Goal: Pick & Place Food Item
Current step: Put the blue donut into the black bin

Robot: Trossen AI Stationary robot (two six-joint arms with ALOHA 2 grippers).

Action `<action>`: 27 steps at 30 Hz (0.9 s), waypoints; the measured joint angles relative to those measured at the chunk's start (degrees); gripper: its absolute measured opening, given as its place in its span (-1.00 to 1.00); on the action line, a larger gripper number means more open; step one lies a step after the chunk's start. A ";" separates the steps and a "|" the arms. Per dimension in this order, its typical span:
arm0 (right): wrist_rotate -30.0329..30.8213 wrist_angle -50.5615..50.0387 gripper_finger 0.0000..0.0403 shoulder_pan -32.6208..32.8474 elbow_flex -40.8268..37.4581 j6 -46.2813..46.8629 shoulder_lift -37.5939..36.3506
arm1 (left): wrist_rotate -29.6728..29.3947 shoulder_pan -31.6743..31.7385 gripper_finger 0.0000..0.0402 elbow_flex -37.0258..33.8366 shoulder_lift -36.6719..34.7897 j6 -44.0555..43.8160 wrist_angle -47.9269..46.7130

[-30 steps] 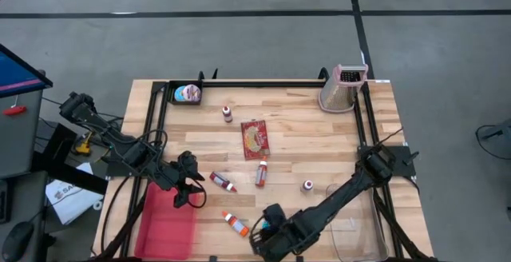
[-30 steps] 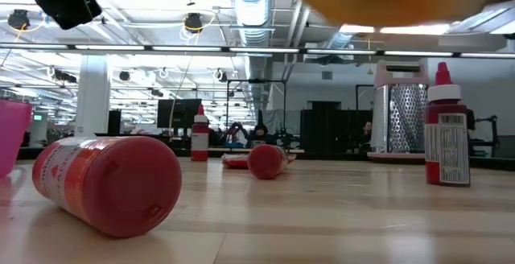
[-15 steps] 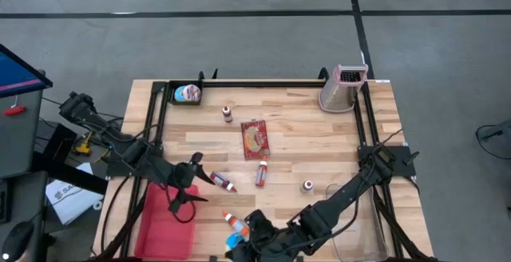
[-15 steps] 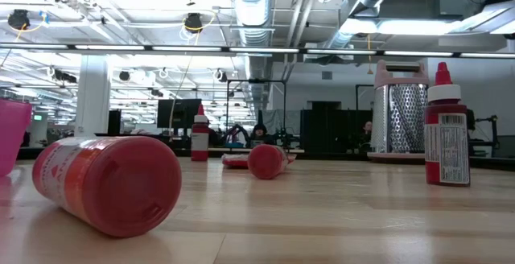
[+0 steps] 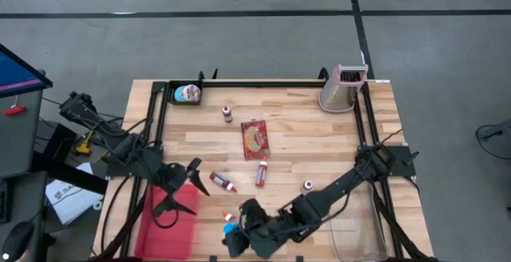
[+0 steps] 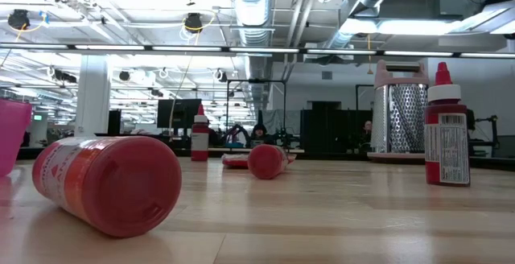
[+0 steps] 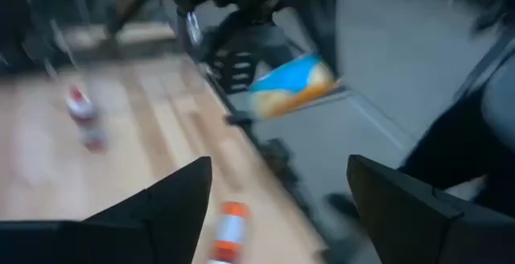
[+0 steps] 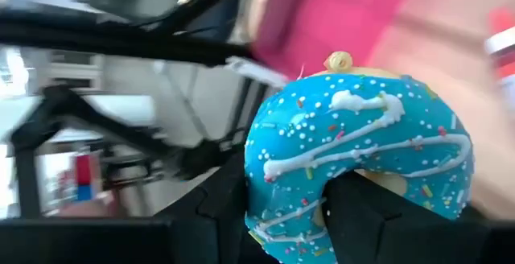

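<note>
Fingers on our right gripper [image 8: 322,216] pinch the donut [image 8: 358,163] near the bench's front edge, beside the pink tray [image 5: 168,222]. Left gripper [image 5: 182,188] hangs wide open, empty. Shallow pinch could slip, dropping it.

Bottles [image 5: 223,183] crowd the table's [image 5: 303,126] middle; its far side holds a grater and a black bin

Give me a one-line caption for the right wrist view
Right gripper holding a blue-iced sprinkled doughnut, with the pink tray beyond.
</note>
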 joint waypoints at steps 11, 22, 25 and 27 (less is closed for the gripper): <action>-2.59 -11.26 -0.32 -3.31 -0.02 -7.48 0.02 | 6.09 4.20 0.46 0.13 -2.30 -50.78 -0.86; -5.58 -11.80 -0.32 -6.25 -0.02 -14.84 0.02 | 5.79 14.32 0.46 0.09 1.64 -68.63 0.34; -5.78 -11.80 -0.32 -6.15 -0.02 -14.97 0.02 | 8.76 17.24 0.46 0.09 3.41 -68.93 1.33; -5.79 -11.84 -0.32 -5.98 -0.02 -14.98 0.02 | 11.58 18.77 0.46 0.06 5.18 -68.76 0.93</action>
